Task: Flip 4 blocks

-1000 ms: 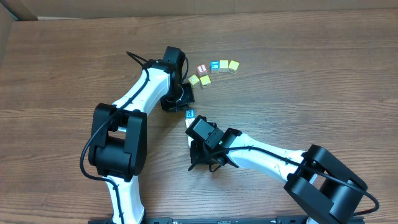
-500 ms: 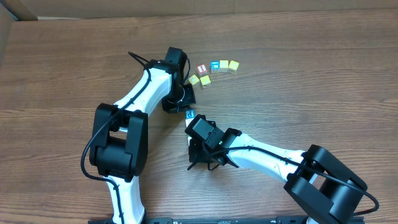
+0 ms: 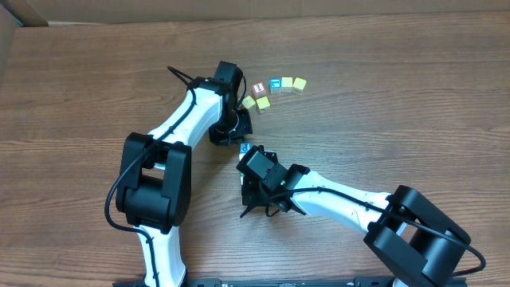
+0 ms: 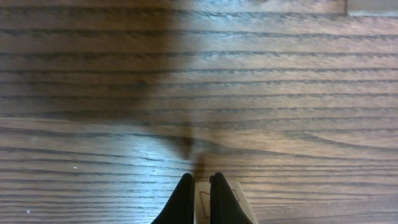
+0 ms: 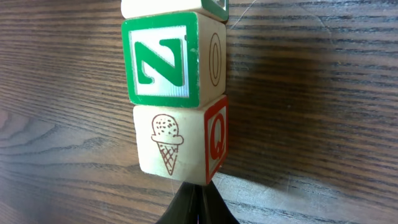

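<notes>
**Ana:** Where are the blocks?

**Ben:** Near the middle of the table (image 3: 414, 119), packed between the two arms. From above the blue-faced block (image 3: 245, 147) and parts of the others show. The right gripper (image 5: 195, 204) covers the rest. Its own camera shows the ice-cream block (image 5: 166, 142), red Q on its right side, touching the green-and-white letter block (image 5: 163, 59) beyond it.

**Ana:** And the jaws?

**Ben:** Both pairs are pressed together and hold nothing. The right tip sits at the ice-cream block's near edge. The left gripper (image 4: 198, 182) has a pale block (image 4: 239, 205) just beside its tip, and I cannot tell if they touch.

**Ana:** So how do we tip one cleanly?

**Ben:** I'd use the closed tip as a lever. Catch one edge and roll it a single face, slowly. The neighbours touch, so a low shove would likely slide the whole line. Steady it with the other arm, and stay clear of the yellow cubes (image 3: 293, 83) at the far side
</notes>
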`<state>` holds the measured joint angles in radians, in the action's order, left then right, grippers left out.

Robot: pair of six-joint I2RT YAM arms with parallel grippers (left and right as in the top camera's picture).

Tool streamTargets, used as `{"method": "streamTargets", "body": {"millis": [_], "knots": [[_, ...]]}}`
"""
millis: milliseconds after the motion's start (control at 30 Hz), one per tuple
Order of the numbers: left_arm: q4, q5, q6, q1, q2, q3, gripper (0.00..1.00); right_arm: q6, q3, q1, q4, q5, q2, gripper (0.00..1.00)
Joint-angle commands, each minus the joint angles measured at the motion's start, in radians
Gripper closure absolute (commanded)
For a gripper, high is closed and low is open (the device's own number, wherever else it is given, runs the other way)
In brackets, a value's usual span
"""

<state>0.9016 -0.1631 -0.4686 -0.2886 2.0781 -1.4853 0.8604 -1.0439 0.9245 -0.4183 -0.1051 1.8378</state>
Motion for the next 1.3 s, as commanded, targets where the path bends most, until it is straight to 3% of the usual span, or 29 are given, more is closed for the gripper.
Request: {"method": "streamTargets", "body": {"millis": [0,133,300,367,400,433,533,567,633,667,700,967,1267], "knots": [[-0.006,0.036,0.019,0.004,0.009,-0.005,0.96,0.004,0.003,0.003,0.007,-0.001,0.006,0.96],[0.009,0.035,0.02,0.037,0.008,-0.047,0.96,-0.004,-0.013,-0.008,-0.012,-0.066,0.0,0.96],[0.106,0.036,0.02,0.126,0.008,-0.189,0.96,-0.095,-0.091,-0.074,-0.167,-0.071,-0.05,0.96],[0.137,0.036,0.02,0.163,0.008,-0.227,0.9,-0.134,-0.114,-0.119,-0.208,-0.069,-0.072,0.96],[0.145,0.036,0.02,0.181,0.008,-0.237,0.82,-0.159,-0.125,-0.149,-0.225,-0.069,-0.083,0.96],[0.15,0.036,0.02,0.197,0.008,-0.241,0.69,-0.179,-0.13,-0.177,-0.235,-0.069,-0.09,0.89],[0.161,0.036,0.019,0.243,0.01,-0.238,0.09,-0.25,-0.133,-0.283,-0.247,-0.069,-0.1,0.65],[0.178,0.036,0.019,0.253,0.01,-0.238,0.0,-0.282,-0.133,-0.322,-0.251,-0.067,-0.099,0.55],[0.203,0.037,0.019,0.268,0.01,-0.238,0.0,-0.348,-0.133,-0.395,-0.26,-0.042,-0.098,0.38],[0.202,0.039,0.02,0.274,0.01,-0.238,0.0,-0.37,-0.133,-0.428,-0.267,-0.02,-0.098,0.22],[0.199,0.042,0.02,0.277,0.01,-0.238,0.0,-0.38,-0.133,-0.464,-0.277,0.004,-0.098,0.0],[0.197,0.042,0.019,0.282,0.01,-0.238,0.0,-0.379,-0.133,-0.665,-0.309,0.029,-0.098,0.0],[0.197,0.042,0.02,0.282,0.01,-0.238,0.0,-0.379,-0.133,-0.723,-0.31,0.029,-0.098,0.0]]}}
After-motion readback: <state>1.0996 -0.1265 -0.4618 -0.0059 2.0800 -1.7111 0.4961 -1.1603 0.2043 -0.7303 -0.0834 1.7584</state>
